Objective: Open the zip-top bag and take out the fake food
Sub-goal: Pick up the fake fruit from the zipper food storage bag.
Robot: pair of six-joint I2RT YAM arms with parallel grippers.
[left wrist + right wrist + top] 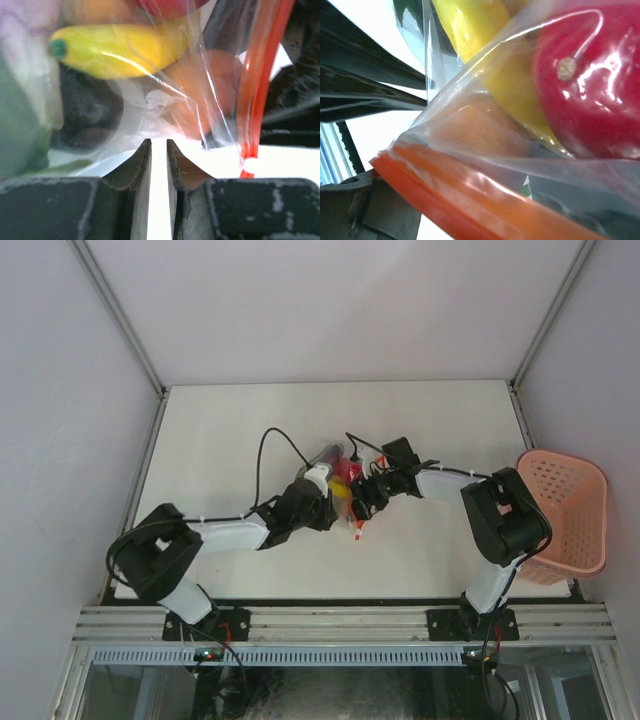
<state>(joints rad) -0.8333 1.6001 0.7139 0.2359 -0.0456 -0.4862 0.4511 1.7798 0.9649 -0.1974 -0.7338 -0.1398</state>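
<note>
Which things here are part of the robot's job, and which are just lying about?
Part of the job: clear crinkly plastic zip-top bag with red-orange zip strip; inside it, toy plastic food: round red fruit, yellow banana-shaped piece, orange piece, dark purple piece.
Just lying about: pink perforated plastic basket.

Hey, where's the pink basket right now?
In the top view, the pink perforated basket sits at the right edge of the table, close beside the elbow of the right arm.
</note>
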